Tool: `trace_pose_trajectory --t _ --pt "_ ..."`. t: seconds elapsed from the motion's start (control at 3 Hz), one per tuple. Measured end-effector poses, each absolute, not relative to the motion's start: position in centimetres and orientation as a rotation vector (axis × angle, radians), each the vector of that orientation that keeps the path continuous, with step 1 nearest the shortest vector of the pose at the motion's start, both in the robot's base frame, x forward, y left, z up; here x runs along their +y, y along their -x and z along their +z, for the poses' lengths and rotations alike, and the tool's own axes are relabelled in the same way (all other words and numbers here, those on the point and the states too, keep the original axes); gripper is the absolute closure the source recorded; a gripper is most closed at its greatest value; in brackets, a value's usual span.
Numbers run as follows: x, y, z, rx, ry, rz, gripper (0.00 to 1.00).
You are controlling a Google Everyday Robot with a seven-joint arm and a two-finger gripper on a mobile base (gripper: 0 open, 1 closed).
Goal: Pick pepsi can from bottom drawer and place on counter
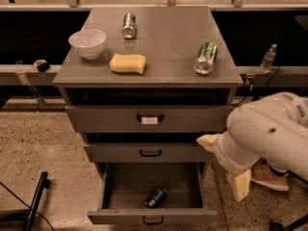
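Note:
The pepsi can [155, 197] lies on its side on the floor of the bottom drawer [153, 216], which is pulled open. The middle and top drawers are shut. The counter [163, 40] tops the cabinet. My gripper [224, 163] hangs at the right side of the cabinet, level with the middle and bottom drawers, right of and above the can. Its two cream fingers [239, 185] stand apart and hold nothing. The bulky white arm hides the floor behind it.
On the counter are a white bowl [88, 43], a yellow sponge [127, 63], a silver can [128, 25] and a green-patterned can [205, 57], both cans on their sides. A water bottle [267, 57] stands on the right ledge. A black stand [36, 201] lies at the floor's left.

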State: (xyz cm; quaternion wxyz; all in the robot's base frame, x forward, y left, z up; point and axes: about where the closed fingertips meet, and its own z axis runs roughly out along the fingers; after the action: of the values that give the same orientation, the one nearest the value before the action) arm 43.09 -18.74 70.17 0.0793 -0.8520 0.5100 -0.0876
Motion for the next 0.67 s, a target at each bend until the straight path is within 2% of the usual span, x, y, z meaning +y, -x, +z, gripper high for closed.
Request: trace_pose_trajectory --t 0.33,0.67 --pt "-16.9 -41.7 67.9 1.359 2.57 -0.32 0.0" --pt "-14.6 -43.0 65.7 1.19 2.457 -0.307 0.0"
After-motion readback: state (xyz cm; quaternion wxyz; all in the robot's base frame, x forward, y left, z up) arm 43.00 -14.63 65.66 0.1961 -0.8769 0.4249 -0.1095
